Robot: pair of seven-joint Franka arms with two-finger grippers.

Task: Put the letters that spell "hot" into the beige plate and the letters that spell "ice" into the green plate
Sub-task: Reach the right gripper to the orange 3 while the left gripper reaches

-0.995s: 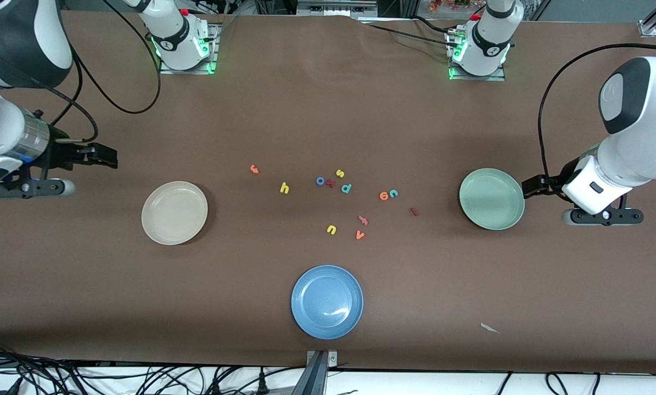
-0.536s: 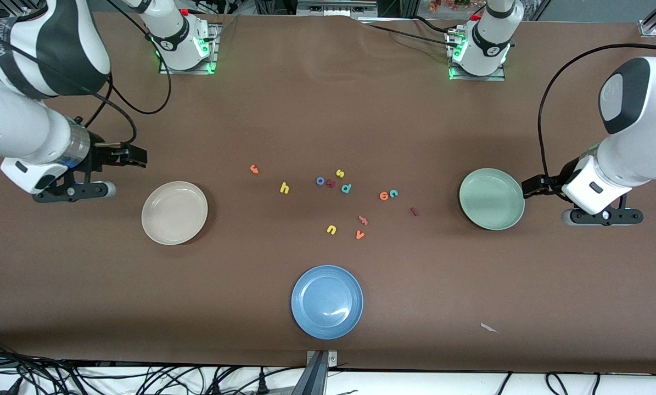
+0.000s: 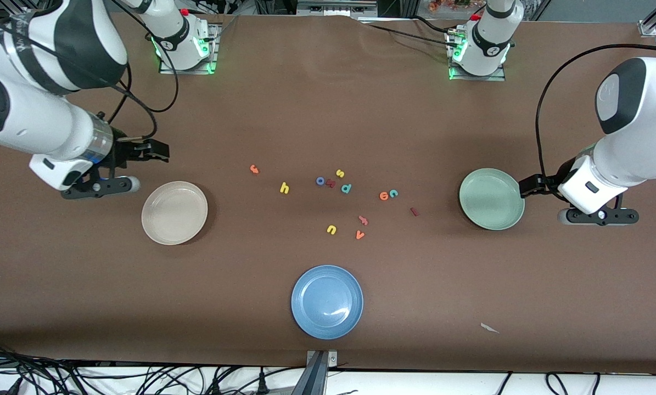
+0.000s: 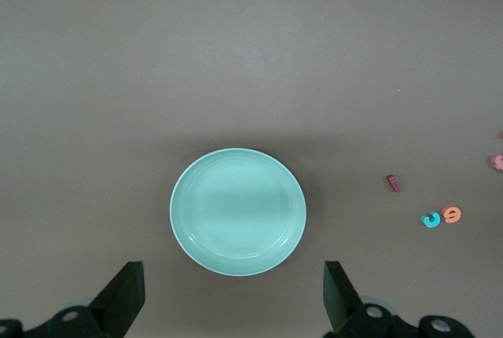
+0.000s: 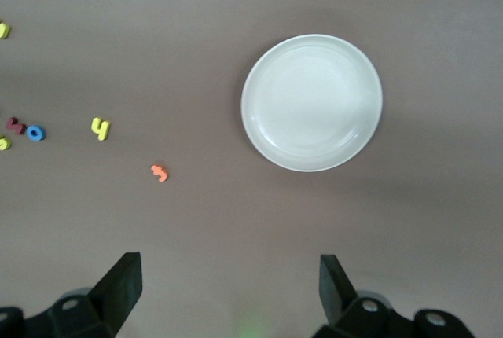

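The right gripper hangs with its fingers spread wide and nothing between them, over bare table toward the right arm's end, just beside the beige plate, which holds nothing. The left gripper, also wide open and holding nothing, is at the rim of the green plate toward the left arm's end; that plate holds nothing either. All the letters lie loose on the table between the two plates. The orange t is nearest the beige plate, then the yellow h, then the blue o, which seems to touch a dark red letter. The orange e and teal c sit side by side, with the dark red i between them and the green plate. A blue plate sits nearest the front camera.
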